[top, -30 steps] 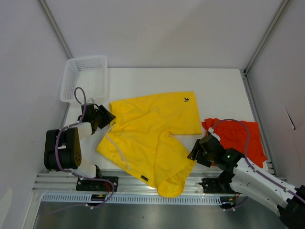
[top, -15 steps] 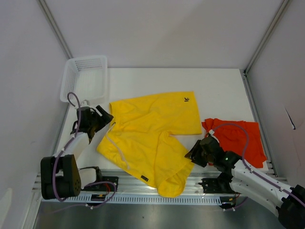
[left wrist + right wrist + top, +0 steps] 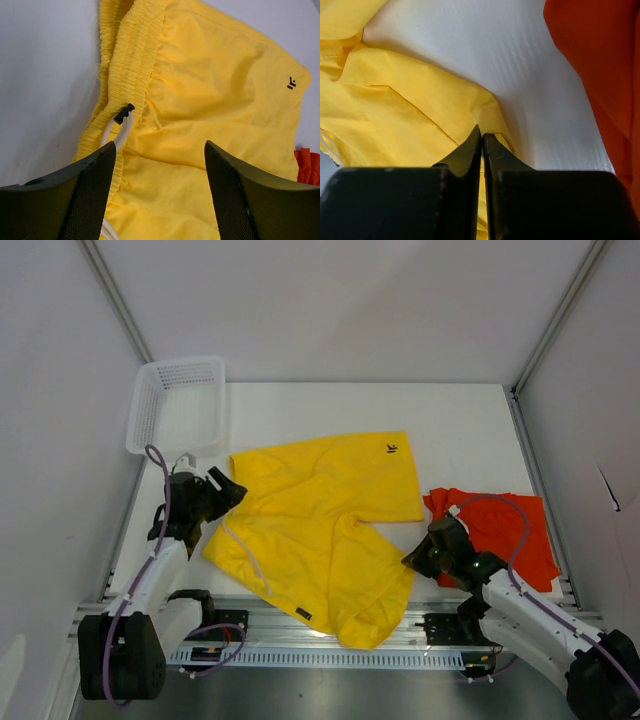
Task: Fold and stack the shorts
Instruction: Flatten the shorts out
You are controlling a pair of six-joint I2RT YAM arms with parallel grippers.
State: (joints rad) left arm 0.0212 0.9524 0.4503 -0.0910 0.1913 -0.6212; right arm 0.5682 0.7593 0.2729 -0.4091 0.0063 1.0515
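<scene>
A white basket [image 3: 141,418] stands beyond the far left corner of the yellow shorts [image 3: 320,510], which lie spread out flat. The left gripper [image 3: 225,490] hovers at their left waistband edge, over the white drawstring [image 3: 120,137], its fingers wide apart and holding nothing. At the right edge of the yellow shorts, the right gripper [image 3: 410,560] has its fingers pressed almost together, pinching the near leg's hem, and the orange-red shorts [image 3: 510,530] lie crumpled just beside that same edge.

Yellow shorts [image 3: 320,510] spread crumpled; orange-red shorts [image 3: 490,530] bunched beside them.
</scene>
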